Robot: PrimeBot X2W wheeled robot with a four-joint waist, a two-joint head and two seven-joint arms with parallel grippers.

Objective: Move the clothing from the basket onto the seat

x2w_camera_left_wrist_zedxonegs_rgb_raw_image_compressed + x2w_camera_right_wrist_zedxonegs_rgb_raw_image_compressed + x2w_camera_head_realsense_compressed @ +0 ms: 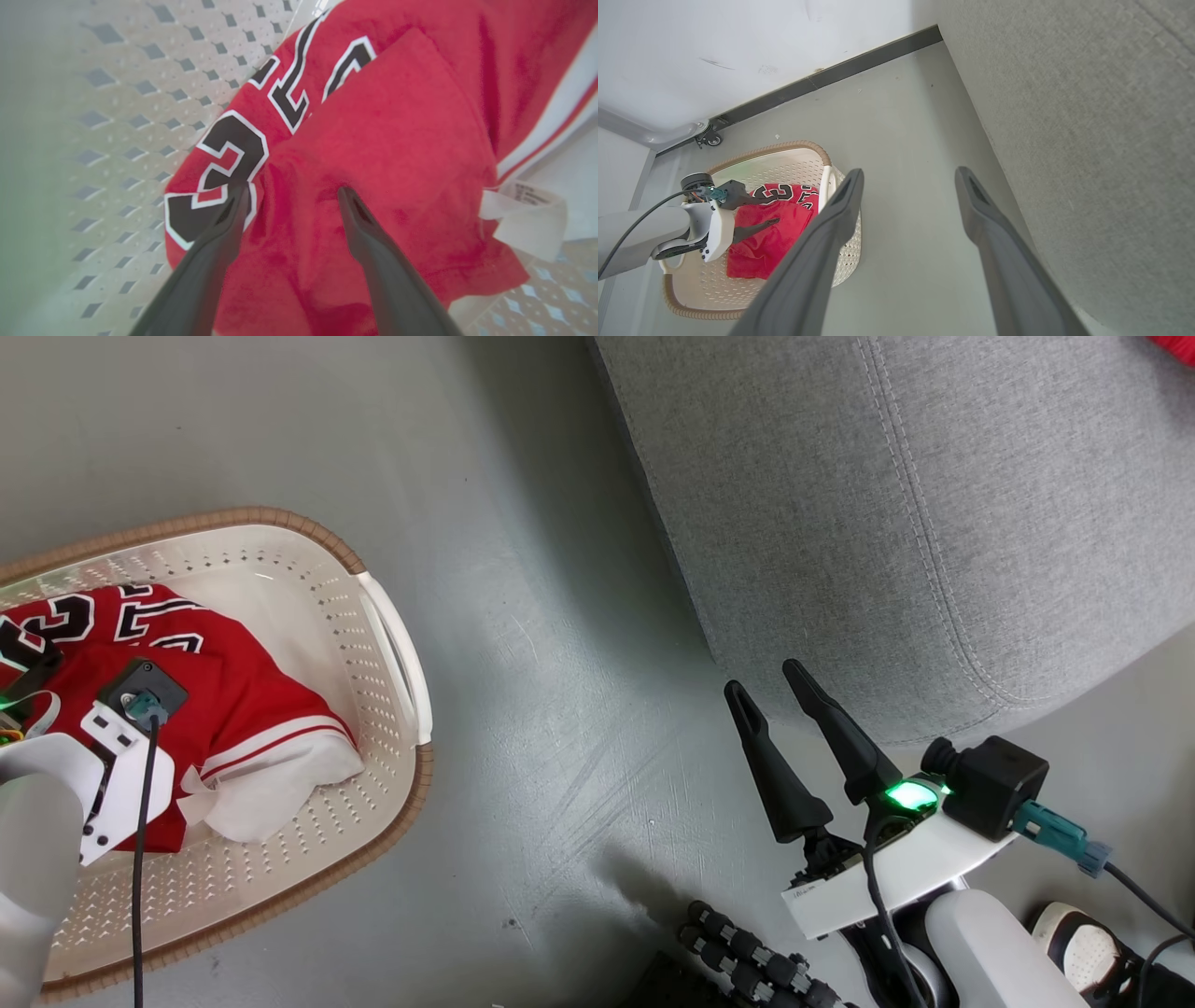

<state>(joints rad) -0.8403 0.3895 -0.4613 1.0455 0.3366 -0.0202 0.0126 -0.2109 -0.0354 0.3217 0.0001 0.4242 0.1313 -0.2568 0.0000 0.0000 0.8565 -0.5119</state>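
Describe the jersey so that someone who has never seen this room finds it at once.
Left of the grey sofa, an oval cream basket with a brown rim stands on the floor. The jersey lies crumpled inside it: bright red with white trim. Its black numerals edged in white set it apart from everything around it.

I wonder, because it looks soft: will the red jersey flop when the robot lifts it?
Probably floppy: the red numbered jersey lies creased in the cream perforated basket. Likely light, being thin cloth. It may sag around the open left gripper.
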